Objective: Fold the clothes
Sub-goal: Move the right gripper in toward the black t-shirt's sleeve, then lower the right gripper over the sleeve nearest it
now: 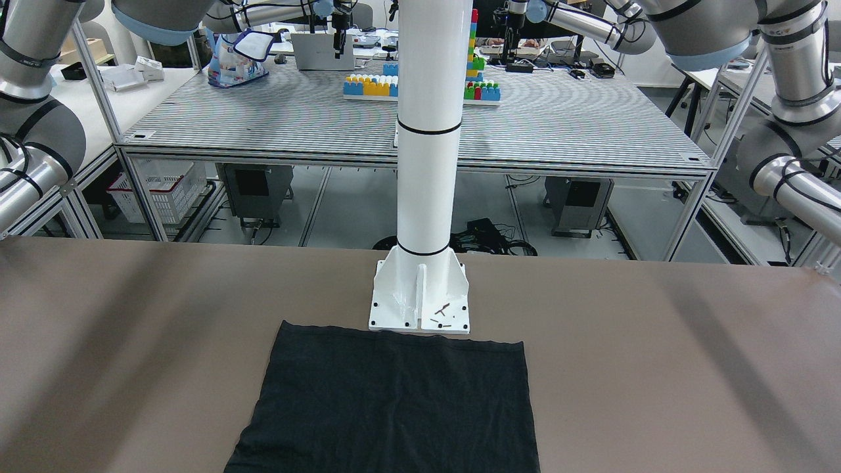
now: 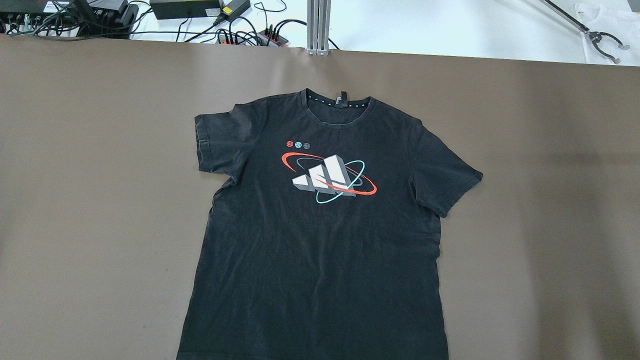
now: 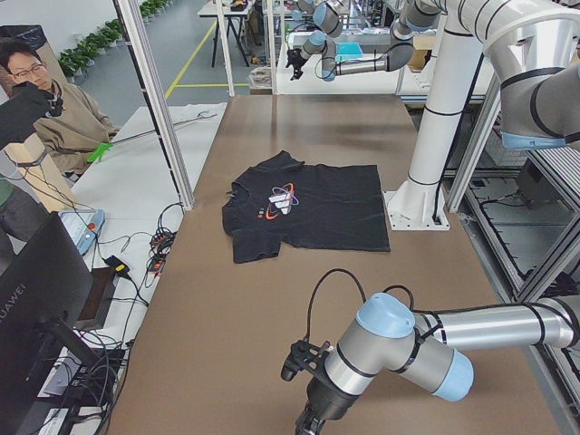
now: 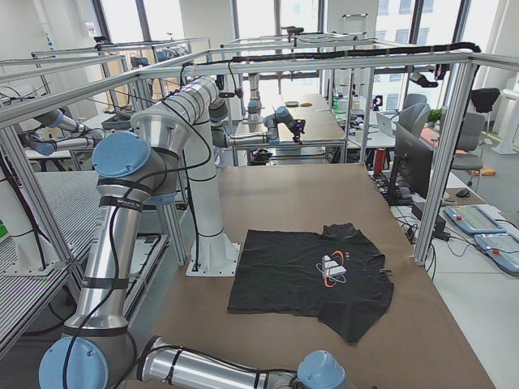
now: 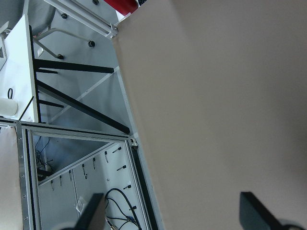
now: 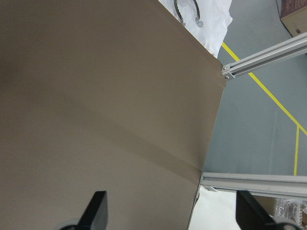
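Note:
The clothes are one black T-shirt (image 2: 320, 250) lying flat and face up on the brown table, collar toward the far edge, both sleeves spread. A white, red and teal logo (image 2: 327, 177) sits on its chest. The shirt also shows in the front-facing view (image 1: 394, 407) and both side views (image 3: 308, 213) (image 4: 300, 275). My left gripper (image 5: 172, 215) is open over bare table near the table's left end, far from the shirt. At the opposite end, by a table corner, my right gripper (image 6: 172, 211) is open too, with nothing between its fingers.
The white pillar base (image 1: 420, 302) stands just behind the shirt's hem. Cables and power strips (image 2: 240, 35) lie past the far table edge, and a grabber tool (image 2: 600, 40) at the far right. A person (image 3: 54, 118) sits beyond the table's far side.

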`<state>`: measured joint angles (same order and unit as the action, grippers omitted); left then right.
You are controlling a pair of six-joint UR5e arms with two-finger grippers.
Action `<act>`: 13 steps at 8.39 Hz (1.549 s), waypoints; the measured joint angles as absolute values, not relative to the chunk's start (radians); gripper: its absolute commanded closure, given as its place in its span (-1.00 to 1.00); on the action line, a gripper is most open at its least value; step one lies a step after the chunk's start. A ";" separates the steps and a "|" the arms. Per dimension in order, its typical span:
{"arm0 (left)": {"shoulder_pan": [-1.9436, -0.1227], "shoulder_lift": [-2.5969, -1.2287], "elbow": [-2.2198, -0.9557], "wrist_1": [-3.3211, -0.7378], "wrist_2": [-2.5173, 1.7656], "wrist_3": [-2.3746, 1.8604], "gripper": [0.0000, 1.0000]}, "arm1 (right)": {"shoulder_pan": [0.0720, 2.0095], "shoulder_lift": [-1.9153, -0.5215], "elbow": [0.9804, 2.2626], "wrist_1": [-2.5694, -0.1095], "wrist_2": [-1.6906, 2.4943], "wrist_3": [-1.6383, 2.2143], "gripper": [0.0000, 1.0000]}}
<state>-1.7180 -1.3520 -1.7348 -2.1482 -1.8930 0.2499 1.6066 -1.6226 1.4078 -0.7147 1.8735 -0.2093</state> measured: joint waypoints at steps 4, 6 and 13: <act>-1.718 -1.351 -1.736 -2.150 -1.895 0.250 -1.00 | 1.561 -1.584 1.410 -0.717 2.006 0.032 -0.89; -1.718 -1.351 -1.736 -2.151 -1.909 0.248 -1.00 | 1.430 -1.539 1.415 -0.713 2.049 0.361 -0.84; -1.702 -1.356 -1.737 -2.146 -1.922 0.233 -1.00 | 1.003 -1.401 1.477 -0.736 2.045 1.098 -0.39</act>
<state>-1.7016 -1.3555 -1.7371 -2.1464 -1.9222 0.2334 1.0025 -1.4008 1.4774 -0.7356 2.0446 1.0978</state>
